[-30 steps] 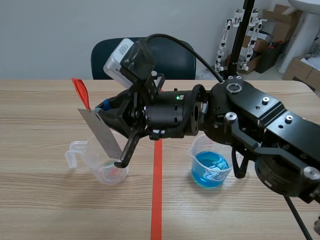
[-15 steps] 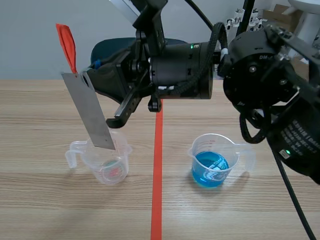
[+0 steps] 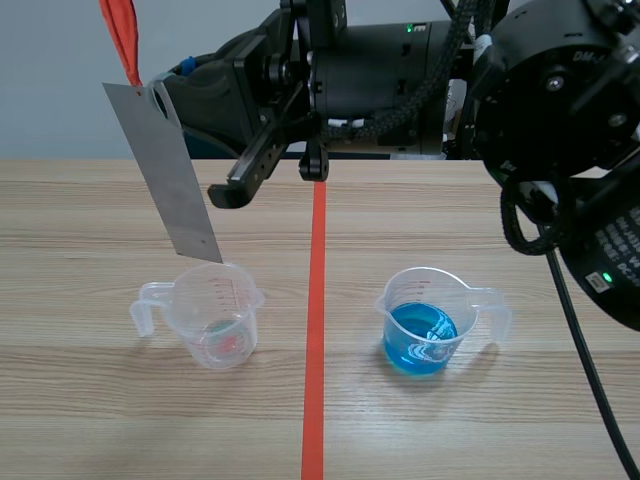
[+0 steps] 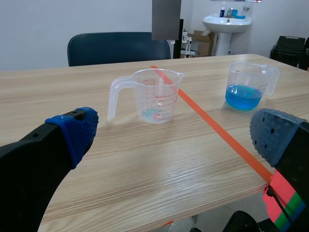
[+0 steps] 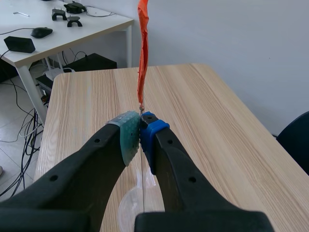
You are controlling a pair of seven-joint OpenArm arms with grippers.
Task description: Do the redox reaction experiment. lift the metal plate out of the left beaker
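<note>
Raised: flat grey metal plate (image 3: 165, 175) now hangs tilted just above the rim of the left clear plastic beaker (image 3: 215, 320). Right gripper (image 5: 140, 131) clamps its top edge so it lifts clear; left gripper (image 4: 175, 135) idle, fingers apart.

Our right gripper (image 5: 140, 133) raised higher, we see the plate (image 3: 165, 175) come out of the beaker (image 3: 215, 318), its lower edge now over the rim

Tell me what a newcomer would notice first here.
The grey metal plate hangs tilted in the air, pinched at its top by the right arm's jaws, an orange-red ribbon above it. It hangs clear above the near-empty left beaker; across the red tape line stands a beaker of blue liquid.
</note>
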